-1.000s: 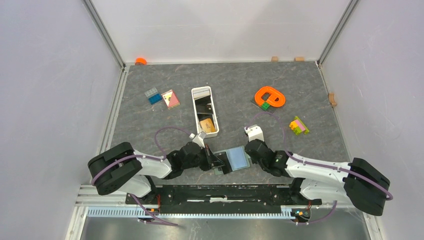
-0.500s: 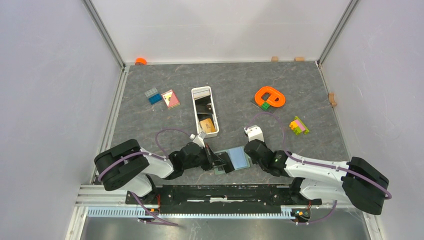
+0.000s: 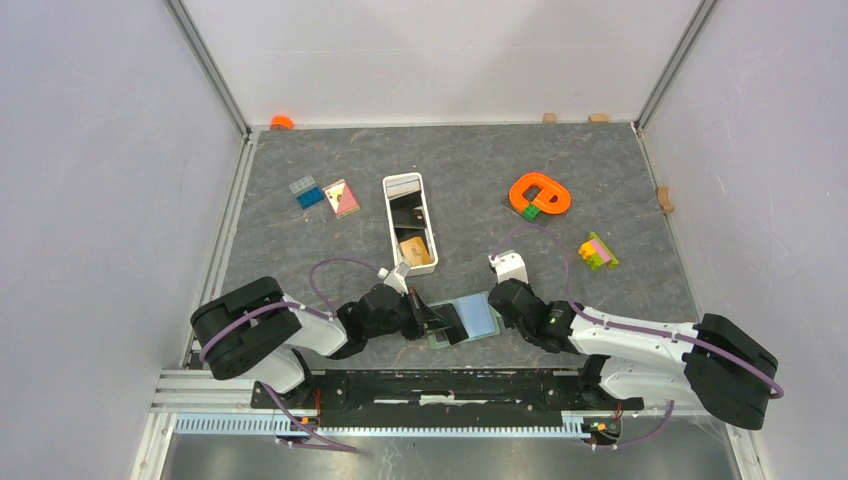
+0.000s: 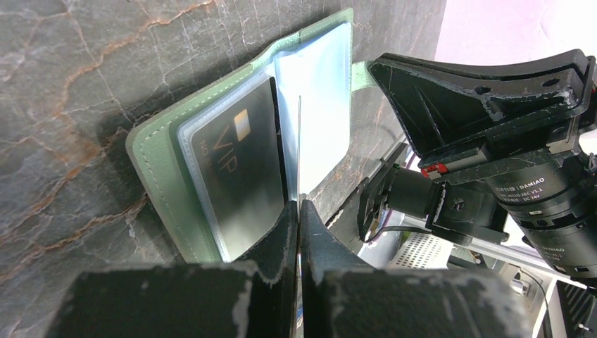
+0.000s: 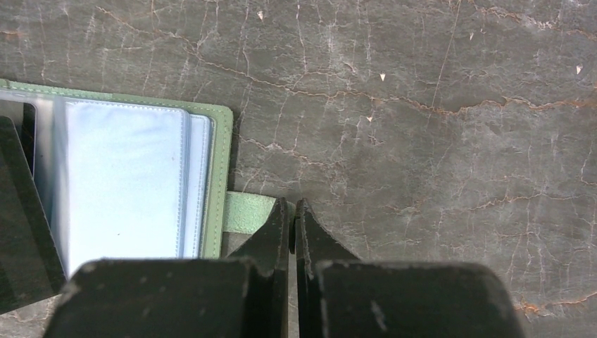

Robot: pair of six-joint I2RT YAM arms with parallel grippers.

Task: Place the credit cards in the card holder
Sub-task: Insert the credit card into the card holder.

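Observation:
The sage-green card holder lies open near the table's front edge, its pale blue sleeves facing up. A black VIP card sits in its left sleeve. My left gripper is shut on another credit card, seen edge-on, standing over the holder's fold. In the top view this black card lies over the holder's left half. My right gripper is shut on the holder's green strap tab at its right edge. More credit cards, black and tan, lie in the white tray.
An orange ring toy and a stack of coloured blocks sit to the back right. A blue block and a pink card lie back left. The small white part just behind the right gripper is its camera mount.
My left arm has shifted slightly to the right, with the black card still over the open holder. The right gripper and the holder have stayed put.

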